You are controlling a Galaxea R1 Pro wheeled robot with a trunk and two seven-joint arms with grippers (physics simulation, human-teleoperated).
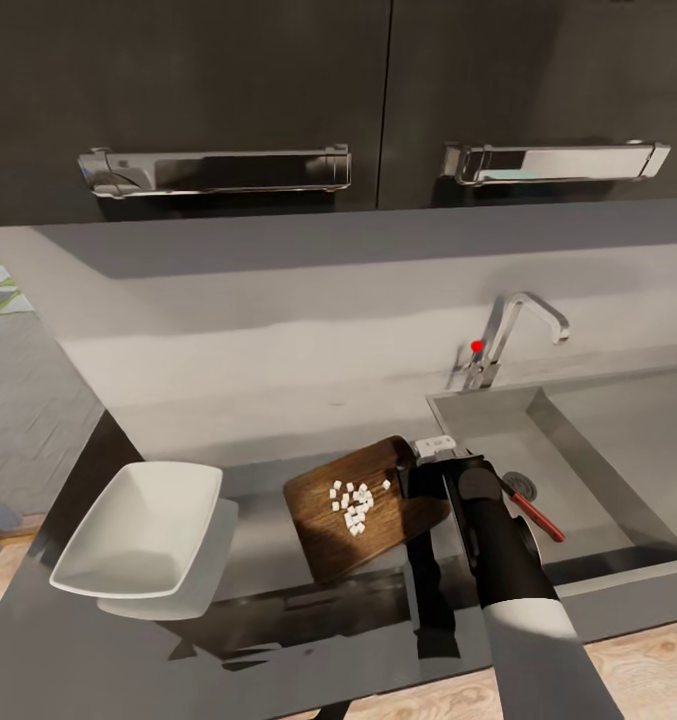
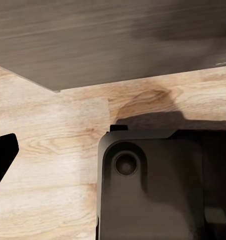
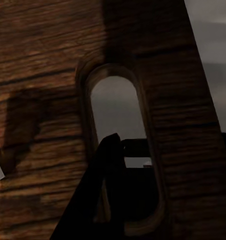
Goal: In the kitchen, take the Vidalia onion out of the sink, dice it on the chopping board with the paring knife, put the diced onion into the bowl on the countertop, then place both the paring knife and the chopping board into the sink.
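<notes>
Head view: from high up, facing forward and steeply down across the counter (image 1: pixel 278 620), taking in the bowl (image 1: pixel 143 530) at left, the chopping board (image 1: pixel 363 505) in the middle, the sink (image 1: pixel 578 450) at right, with cabinet doors beyond.

Right wrist view: pressed very close against the chopping board (image 3: pixel 43 100), looking along the right hand (image 3: pixel 113 200) through the board's handle slot. Shares that board end with the head view.

Left wrist view: held low, facing down at pale wooden floor (image 2: pixel 48 145) and a grey panel (image 2: pixel 113 40), close to a dark part of the robot (image 2: pixel 158 185).
</notes>
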